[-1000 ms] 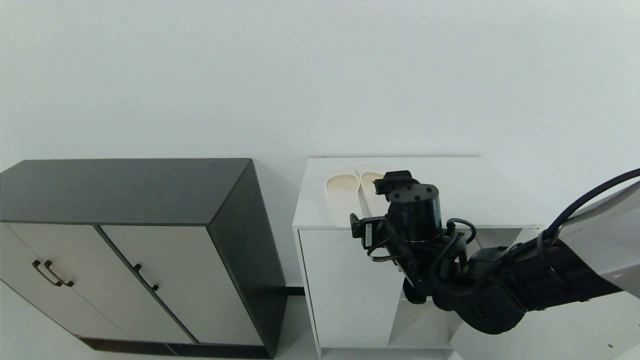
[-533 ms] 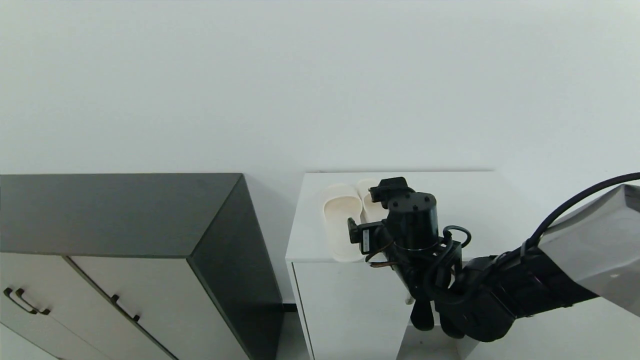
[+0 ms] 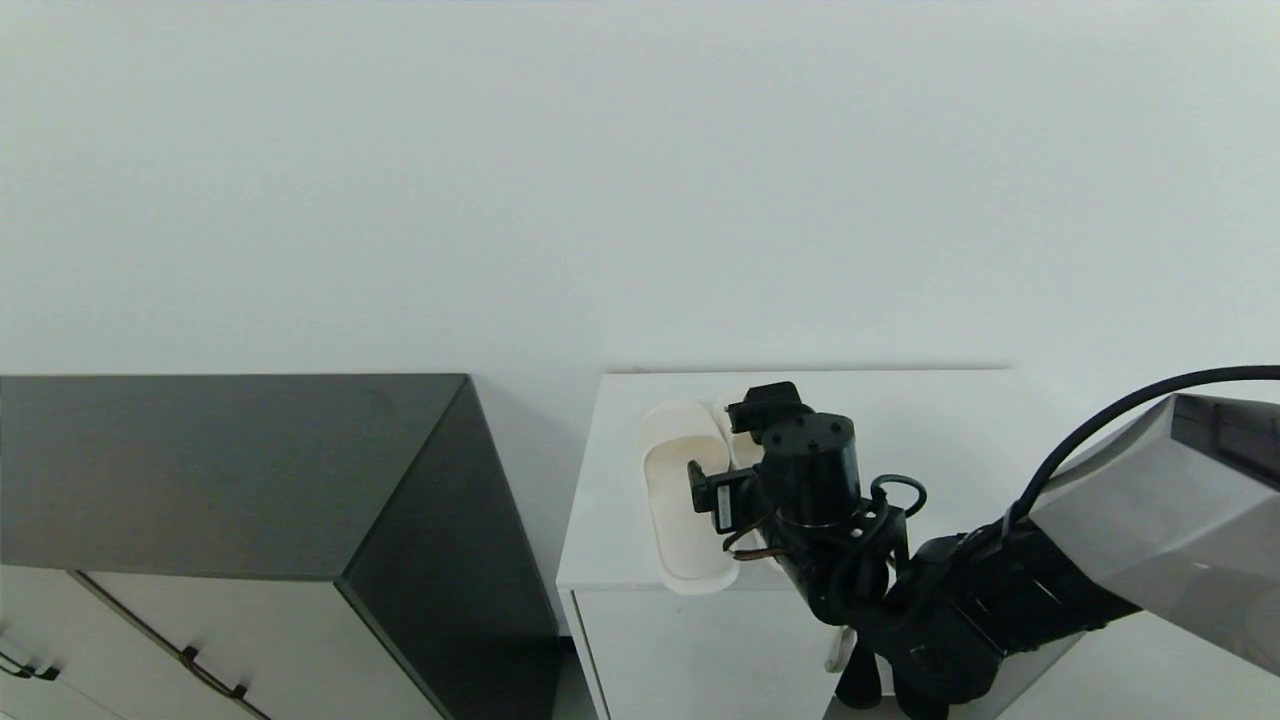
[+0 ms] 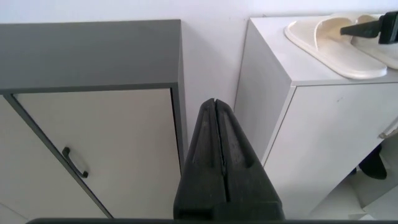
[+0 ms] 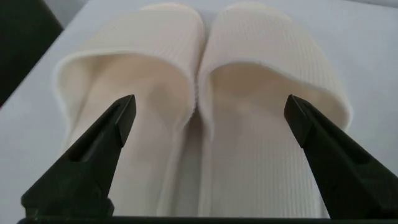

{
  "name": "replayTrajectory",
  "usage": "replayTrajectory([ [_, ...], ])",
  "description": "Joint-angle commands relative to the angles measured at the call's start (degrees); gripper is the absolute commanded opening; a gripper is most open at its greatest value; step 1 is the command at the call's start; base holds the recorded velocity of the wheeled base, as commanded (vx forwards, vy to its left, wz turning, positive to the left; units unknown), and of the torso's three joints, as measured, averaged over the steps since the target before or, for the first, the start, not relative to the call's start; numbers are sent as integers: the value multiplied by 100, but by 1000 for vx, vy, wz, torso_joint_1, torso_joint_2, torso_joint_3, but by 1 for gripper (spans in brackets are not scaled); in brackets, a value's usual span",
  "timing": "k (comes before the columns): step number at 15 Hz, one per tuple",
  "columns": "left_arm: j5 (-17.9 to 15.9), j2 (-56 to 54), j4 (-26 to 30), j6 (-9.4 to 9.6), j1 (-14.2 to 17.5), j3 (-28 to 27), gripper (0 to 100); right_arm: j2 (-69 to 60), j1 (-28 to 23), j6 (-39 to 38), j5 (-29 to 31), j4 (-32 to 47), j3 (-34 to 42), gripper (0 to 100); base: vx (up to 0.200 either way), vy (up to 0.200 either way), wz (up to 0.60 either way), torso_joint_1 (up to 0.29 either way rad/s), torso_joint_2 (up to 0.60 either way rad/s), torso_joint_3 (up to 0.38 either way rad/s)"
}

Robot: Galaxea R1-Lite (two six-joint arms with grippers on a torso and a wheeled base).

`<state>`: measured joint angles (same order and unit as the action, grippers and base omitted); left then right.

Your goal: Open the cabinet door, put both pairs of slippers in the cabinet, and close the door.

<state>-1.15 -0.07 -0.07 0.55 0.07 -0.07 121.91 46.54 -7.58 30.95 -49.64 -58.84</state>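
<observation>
Left wrist view catches the left pincer [image 4: 215,107] pressed together (right pincer [image 5: 209,106] spread wide over the slippers [image 5: 249,56], seemingly untouched).

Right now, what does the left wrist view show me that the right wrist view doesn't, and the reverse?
Left wrist view, not the right: the dark cabinet, its door closed and the handle untouched, with the left gripper shut and clear of it.
Right wrist view, not the left: the right gripper open, spread across the strap ends of the cream slippers; contact cannot be told.
Both: those slippers side by side on the white unit.
</observation>
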Motion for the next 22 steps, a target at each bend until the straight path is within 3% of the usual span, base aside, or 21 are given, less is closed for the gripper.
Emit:
replayTrajectory([
  [1, 0, 7, -1, -2, 1, -1, 0, 343, -5, -129, 7, -19, -180, 100, 0, 0, 0, 0, 0, 0],
  [7, 0, 7, 7, -2, 1, 7, 0, 1046, -66, -24, 43, 16, -1252, 100, 0, 0, 0, 0, 0, 0],
  [10, 0, 7, 7, -2, 1, -1, 0, 1107, -93, 73, 60, -2, -1384, 100, 0, 0, 0, 0, 0, 0],
  [11, 0, 7, 7, -2, 1, 7, 0, 1081, -93, 73, 60, -11, -1384, 0, 0, 0, 0, 0, 0, 0],
  [16, 9, 7, 7, -2, 1, -1, 0, 844, -84, 108, 86, -2, -1279, 0, 0, 0, 0, 0, 0, 0],
  [22, 9, 7, -1, -11, 10, -1, 0, -123, 65, 231, 95, -2, -453, 0, 0, 0, 0, 0, 0, 0],
])
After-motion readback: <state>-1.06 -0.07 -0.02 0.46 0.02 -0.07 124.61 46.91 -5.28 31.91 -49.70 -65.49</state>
